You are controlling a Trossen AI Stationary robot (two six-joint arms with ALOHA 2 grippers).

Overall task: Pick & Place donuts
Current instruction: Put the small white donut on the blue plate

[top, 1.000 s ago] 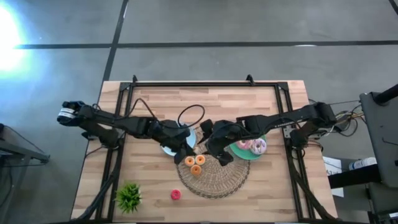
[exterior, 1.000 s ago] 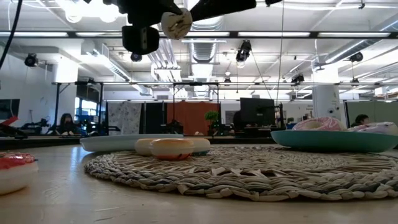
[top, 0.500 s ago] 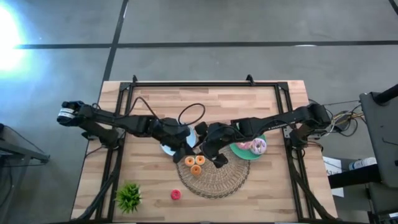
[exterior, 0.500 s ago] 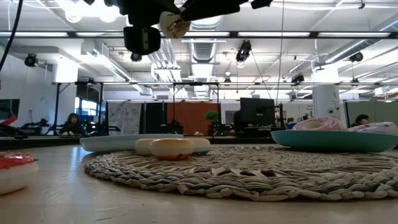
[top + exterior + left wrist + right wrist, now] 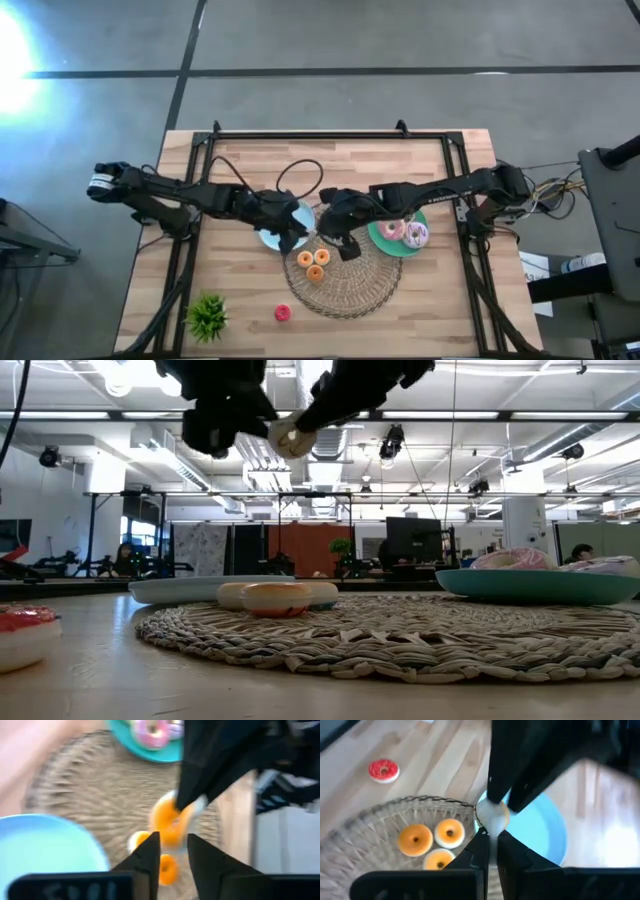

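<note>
From above, both arms reach in to the middle of the tabletop (image 5: 250, 160). The left gripper (image 5: 293, 238) hangs over the side of the blue plate (image 5: 272, 238) that faces the woven mat (image 5: 350, 290). The right gripper (image 5: 333, 238) hangs just beside it, over the edge of the mat. The two tips point at each other and nearly touch. The thing between them is too small to see here. Three orange donuts (image 5: 314, 263) lie on the mat. The red-pink donut (image 5: 283, 313) lies on bare wood toward the plant corner. Two big donuts (image 5: 402, 234) lie on the green plate (image 5: 383, 246).

From table height, a tiny pale donut (image 5: 288, 435) hangs high in the air, well above the mat. It sits where the two dark grippers meet.

From the left wrist, the right arm's gripper comes in from ahead with the tiny donut at its tip. The left fingers (image 5: 150, 857) stand a little way apart, with a gap between them. The donut sits straight ahead, just past their tips and in line with the gap.

From the right wrist, the right fingers (image 5: 481, 851) are close together, and they seem to pinch the edge of the tiny donut just at their tips. The left arm's gripper is on the other side of it.

I think this is a hand-over. The left gripper has just opened and only needs to back away, leaving the donut to the right gripper.
</note>
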